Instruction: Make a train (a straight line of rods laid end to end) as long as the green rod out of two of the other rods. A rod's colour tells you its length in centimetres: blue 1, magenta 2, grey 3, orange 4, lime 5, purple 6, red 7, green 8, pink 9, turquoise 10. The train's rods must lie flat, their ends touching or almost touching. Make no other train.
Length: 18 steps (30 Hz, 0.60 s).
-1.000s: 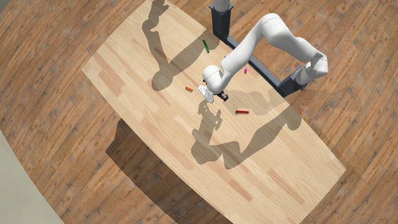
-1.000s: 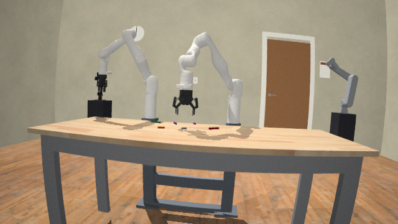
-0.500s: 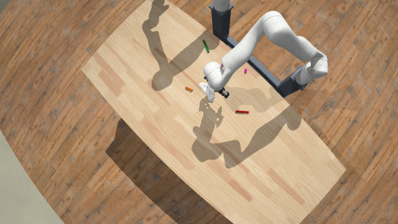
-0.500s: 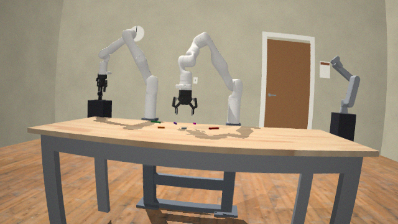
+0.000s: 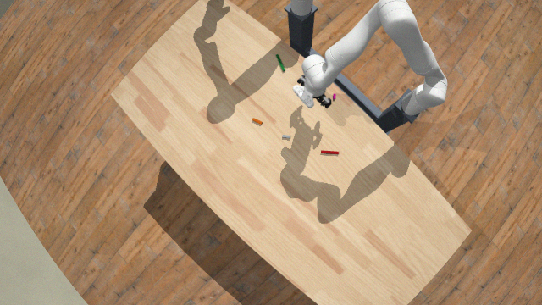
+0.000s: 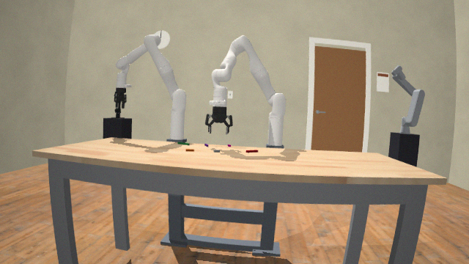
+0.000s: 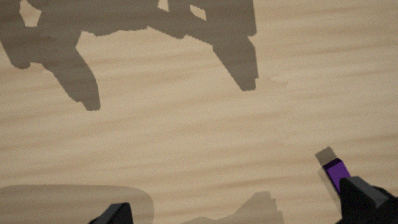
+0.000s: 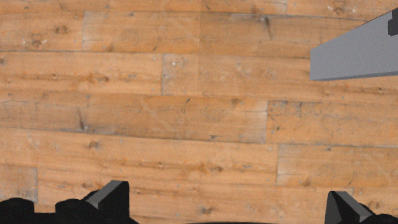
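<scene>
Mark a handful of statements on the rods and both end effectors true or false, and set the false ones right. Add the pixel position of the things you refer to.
1. The red rod (image 5: 329, 152) (image 6: 252, 151) lies flat on the table (image 5: 381, 237) (image 6: 256, 169). True.
2. The left end effector (image 5: 313, 91) (image 6: 218, 132) (image 7: 235, 195) is shut on the purple rod (image 6: 206, 145) (image 7: 338, 172). False: it is open and holds nothing.
3. The orange rod (image 5: 257, 121) (image 6: 190, 150) lies nearer the grey rod (image 5: 286, 137) (image 6: 217, 151) than the red one. True.
4. The magenta rod (image 5: 334, 97) (image 6: 229, 145) touches the red rod. False: they lie apart.
5. The right end effector (image 6: 120, 108) (image 8: 229, 190) is open. True.
</scene>
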Motion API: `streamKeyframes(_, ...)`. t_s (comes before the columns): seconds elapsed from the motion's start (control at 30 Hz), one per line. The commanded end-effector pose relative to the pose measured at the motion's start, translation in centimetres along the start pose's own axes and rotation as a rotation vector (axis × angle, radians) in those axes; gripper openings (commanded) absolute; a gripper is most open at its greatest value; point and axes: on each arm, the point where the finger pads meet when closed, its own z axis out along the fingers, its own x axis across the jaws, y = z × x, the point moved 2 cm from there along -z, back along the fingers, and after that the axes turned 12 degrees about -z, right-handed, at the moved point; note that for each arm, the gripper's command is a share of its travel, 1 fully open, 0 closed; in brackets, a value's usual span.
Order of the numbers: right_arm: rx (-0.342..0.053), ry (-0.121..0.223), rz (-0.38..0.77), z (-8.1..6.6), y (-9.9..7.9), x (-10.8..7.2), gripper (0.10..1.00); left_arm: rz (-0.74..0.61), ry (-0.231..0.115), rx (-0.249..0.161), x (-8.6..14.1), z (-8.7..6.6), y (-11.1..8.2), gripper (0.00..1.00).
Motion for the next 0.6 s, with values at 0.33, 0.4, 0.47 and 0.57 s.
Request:
streamKeyframes(0.33, -0.002, 0.000, 0.000, -0.1, 0.0, 0.0, 1.000, 0.003, 0.001, 0.006, -3.9, 0.0, 9.6, 1.000)
streamKeyframes(0.4, -0.002, 0.000, 0.000, -0.1, 0.0, 0.0, 1.000, 0.003, 0.001, 0.006, -3.9, 0.0, 9.7, 1.000)
streamKeyframes(0.47, -0.002, 0.000, 0.000, -0.1, 0.0, 0.0, 1.000, 0.003, 0.001, 0.006, -3.9, 0.0, 9.7, 1.000)
streamKeyframes(0.57, -0.002, 0.000, 0.000, -0.1, 0.0, 0.0, 1.000, 0.003, 0.001, 0.006, -3.9, 0.0, 9.7, 1.000)
